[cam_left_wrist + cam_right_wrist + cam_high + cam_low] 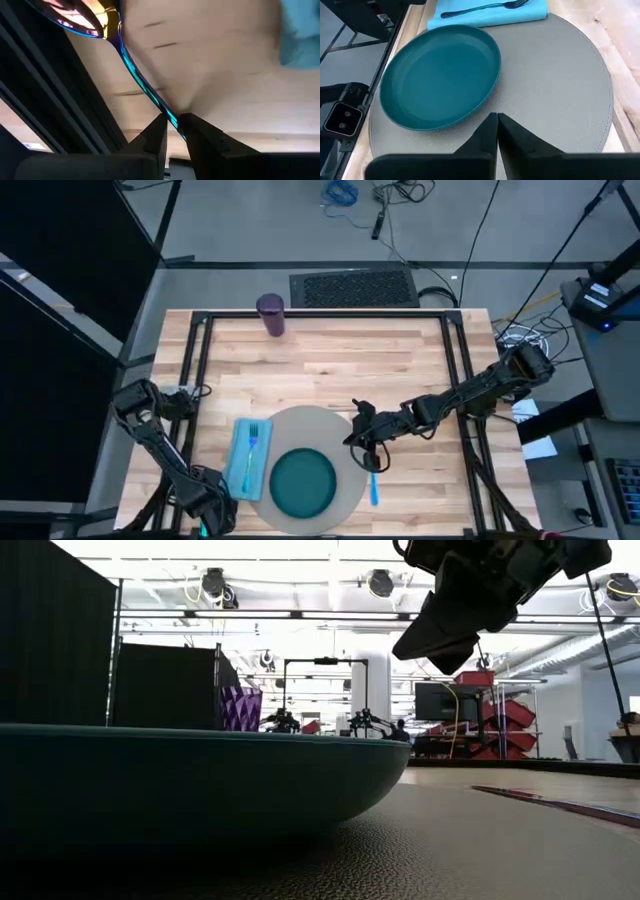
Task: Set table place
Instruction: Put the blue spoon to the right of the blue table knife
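**Spoon in the left grip, right arm over the mat**

The left gripper (pixel 172 131), at the table's near left corner, pinches the slim handle of a spoon (pixel 120 45) between its fingertips. The right gripper (pixel 497 125) has its fingers pressed together, holding nothing, above the right side of the round grey mat (pixel 335 430). A blue knife (pixel 374 485) lies just right of the mat. On the mat sits the teal plate (pixel 303 482); left of it a blue fork (pixel 251 452) rests on the light blue napkin (pixel 238 470). A purple cup (pixel 270 314) stands at the far edge of the table (pixel 330 365).
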### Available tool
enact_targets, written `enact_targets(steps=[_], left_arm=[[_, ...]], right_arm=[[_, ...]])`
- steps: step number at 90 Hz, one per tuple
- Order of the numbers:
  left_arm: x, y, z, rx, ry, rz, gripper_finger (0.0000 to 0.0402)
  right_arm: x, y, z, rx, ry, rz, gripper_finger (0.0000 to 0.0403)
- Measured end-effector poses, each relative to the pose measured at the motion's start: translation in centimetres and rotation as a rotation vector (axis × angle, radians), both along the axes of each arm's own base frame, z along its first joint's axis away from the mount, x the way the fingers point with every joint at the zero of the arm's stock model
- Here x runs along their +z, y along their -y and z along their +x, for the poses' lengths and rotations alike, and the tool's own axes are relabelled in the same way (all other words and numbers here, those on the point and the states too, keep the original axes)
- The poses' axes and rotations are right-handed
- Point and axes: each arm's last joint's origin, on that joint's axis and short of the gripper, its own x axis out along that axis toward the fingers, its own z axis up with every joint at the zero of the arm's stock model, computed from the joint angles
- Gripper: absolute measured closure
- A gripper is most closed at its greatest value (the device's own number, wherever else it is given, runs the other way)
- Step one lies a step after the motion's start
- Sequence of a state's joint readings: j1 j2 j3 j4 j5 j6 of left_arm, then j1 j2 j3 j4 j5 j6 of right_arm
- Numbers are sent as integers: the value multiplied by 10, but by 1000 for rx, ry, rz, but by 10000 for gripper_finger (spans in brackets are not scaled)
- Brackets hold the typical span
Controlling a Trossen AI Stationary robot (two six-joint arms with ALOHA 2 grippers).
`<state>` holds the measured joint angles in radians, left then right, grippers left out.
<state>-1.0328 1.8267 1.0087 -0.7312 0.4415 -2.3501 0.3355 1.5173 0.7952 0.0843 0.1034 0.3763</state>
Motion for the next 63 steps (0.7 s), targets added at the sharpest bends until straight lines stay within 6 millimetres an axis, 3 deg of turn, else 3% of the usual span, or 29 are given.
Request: enact_targets(steps=[34, 63], left_arm=[[-3, -2, 0, -57, 58, 49, 349], [-3, -22, 8, -168, 77, 168, 349]], right_arm=[[0, 0, 0, -1, 1, 1, 403], [1, 0, 1, -2, 10, 7, 403]])
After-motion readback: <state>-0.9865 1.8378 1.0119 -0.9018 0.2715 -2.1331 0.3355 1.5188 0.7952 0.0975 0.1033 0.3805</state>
